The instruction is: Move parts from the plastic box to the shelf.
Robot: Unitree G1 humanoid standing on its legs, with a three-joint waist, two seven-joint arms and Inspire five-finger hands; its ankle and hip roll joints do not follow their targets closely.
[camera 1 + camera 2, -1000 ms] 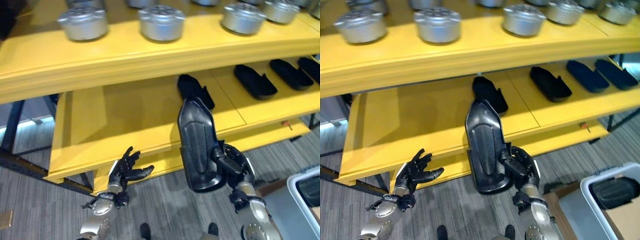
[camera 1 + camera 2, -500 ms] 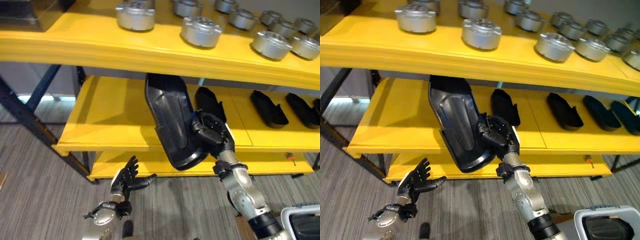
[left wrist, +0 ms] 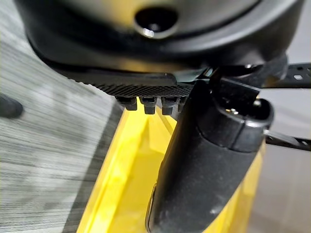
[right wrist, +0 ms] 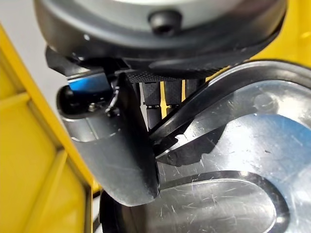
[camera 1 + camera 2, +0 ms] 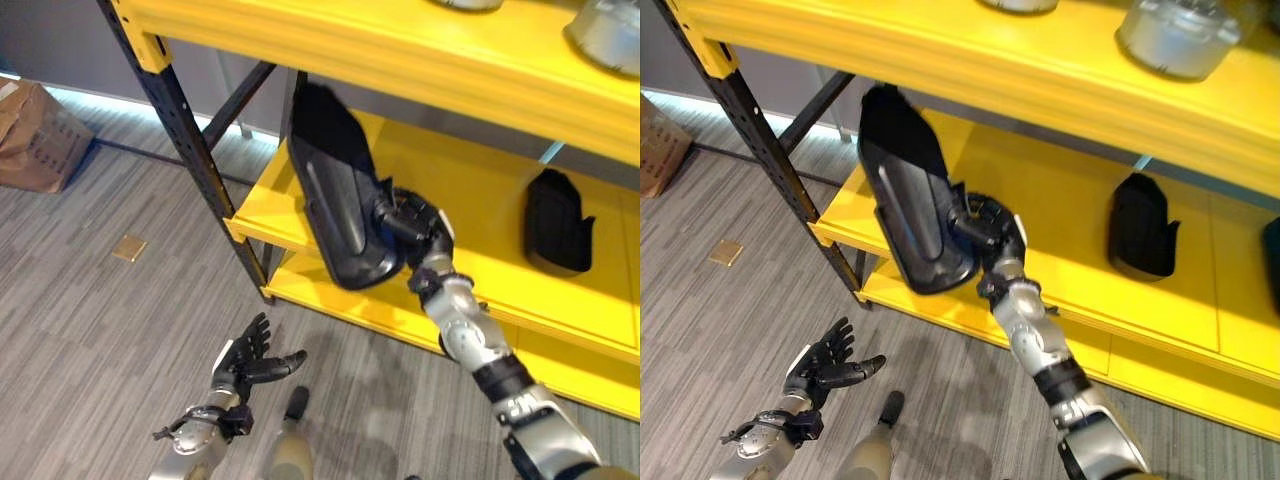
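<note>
My right hand (image 5: 415,225) is shut on the rim of a long black moulded plastic part (image 5: 335,195). The part is held tilted in the air, its upper end reaching in over the left end of the lower yellow shelf (image 5: 470,200). In the right wrist view the thumb (image 4: 119,145) presses on the part's shiny inner face (image 4: 228,160). Another black part (image 5: 557,222) of the same kind lies on that shelf to the right. My left hand (image 5: 248,360) hangs low over the grey floor, open, with nothing in it.
A black upright post (image 5: 185,150) with a diagonal brace stands at the shelf's left end. The upper yellow shelf (image 5: 400,40) carries round silver metal parts (image 5: 1180,35). A brown cardboard box (image 5: 35,140) sits on the floor at far left.
The camera has swung left and down. My right hand has carried the black part leftward, up to the left end of the lower shelf. The left hand stays low and open.
</note>
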